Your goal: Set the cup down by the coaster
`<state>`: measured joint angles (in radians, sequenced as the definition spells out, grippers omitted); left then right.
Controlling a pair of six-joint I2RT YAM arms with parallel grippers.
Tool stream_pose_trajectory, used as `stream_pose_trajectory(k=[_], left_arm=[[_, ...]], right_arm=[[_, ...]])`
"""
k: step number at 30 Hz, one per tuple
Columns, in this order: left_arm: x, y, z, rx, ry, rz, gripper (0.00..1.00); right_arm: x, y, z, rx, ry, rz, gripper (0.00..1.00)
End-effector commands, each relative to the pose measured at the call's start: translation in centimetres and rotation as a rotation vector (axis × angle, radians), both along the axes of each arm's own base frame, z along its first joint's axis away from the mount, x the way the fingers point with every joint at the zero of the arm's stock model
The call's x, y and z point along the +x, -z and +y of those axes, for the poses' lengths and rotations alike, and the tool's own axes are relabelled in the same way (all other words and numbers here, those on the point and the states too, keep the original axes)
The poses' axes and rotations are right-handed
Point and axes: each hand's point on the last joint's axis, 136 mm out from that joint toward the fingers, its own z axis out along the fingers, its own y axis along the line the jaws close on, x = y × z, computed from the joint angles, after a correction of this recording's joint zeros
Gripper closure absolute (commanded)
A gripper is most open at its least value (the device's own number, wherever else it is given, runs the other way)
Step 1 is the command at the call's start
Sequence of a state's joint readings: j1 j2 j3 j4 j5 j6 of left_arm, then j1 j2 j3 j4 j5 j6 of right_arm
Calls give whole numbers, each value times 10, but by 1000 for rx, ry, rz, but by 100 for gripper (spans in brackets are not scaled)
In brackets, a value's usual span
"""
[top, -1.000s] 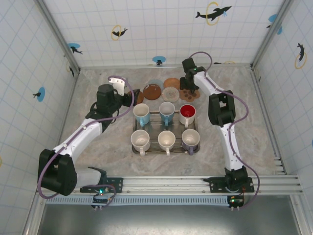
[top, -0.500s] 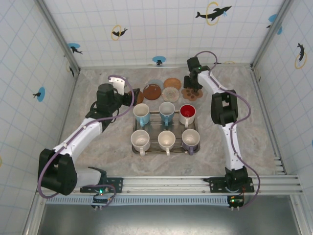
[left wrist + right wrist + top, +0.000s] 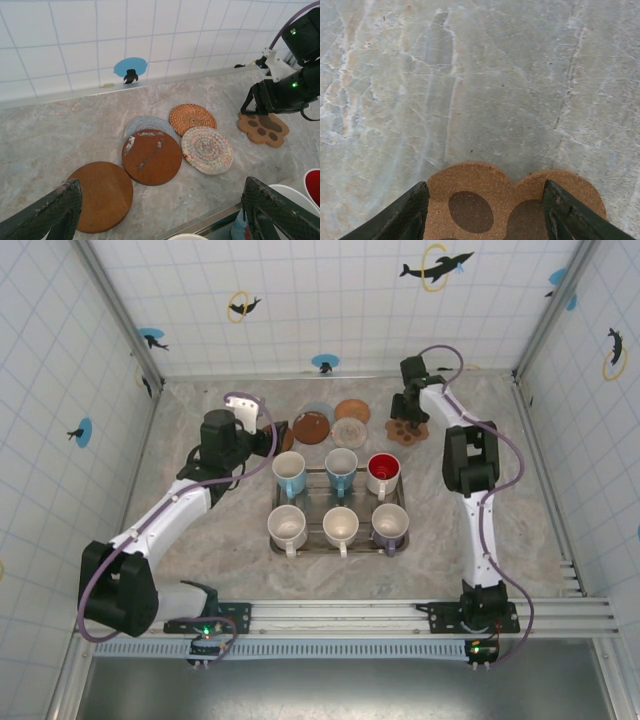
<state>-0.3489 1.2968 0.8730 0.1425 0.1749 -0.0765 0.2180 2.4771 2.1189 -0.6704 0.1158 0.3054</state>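
Six cups (image 3: 341, 525) are standing upright in two rows of three on a metal tray (image 3: 315, 548) in the middle of the table (image 3: 200, 550), none of them lifted. The cup at the far right of the tray is red inside. The right claw (image 3: 485, 192) is hanging low near the back wall. Its fingers (image 3: 410, 215) are spread apart with nothing pinched between them, and a paw-shaped cork coaster (image 3: 263, 129) is lying flat on the table under and between them. Whether the fingertips are pressing on the coaster cannot be told. This coaster is lying just beyond the tray's far right corner, near the red cup but not touching it. The left claw (image 3: 161, 182) is hovering beside the tray's far left corner, its jaws spread wide and gripping nothing, facing five round coasters (image 3: 151, 156) on the table. These are two brown discs, a blue-grey one and two woven ones, and several are overlapping.
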Motion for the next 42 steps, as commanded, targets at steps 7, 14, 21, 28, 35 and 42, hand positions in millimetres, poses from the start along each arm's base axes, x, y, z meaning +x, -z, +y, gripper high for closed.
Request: stream_pose_trajectory(k=[7,14,21,28,35,42], left_arm=[[1,-13,-11,2,33,-21,17],[-3,-18,-14,-2,46,-30,17],[-6,-18,-18,-1,56,-31,17],[-8,-19,-20,0,59,-32,17],[-9,-19,-20,6,57,-30,17],[-10,-16,-22,14,60,-22,17]], right_arm=[[-17,-35,-22,-6,30,13,36],[-29,-78,-16,-29,-90,-35,26],[-63,-61,-14,-142,-287,101,20],[-78,-35,-8,-149,-366,154,19],[-87,-15,-6,-172,-435,216,19],[-90,2,-9,-187,-446,254,19]])
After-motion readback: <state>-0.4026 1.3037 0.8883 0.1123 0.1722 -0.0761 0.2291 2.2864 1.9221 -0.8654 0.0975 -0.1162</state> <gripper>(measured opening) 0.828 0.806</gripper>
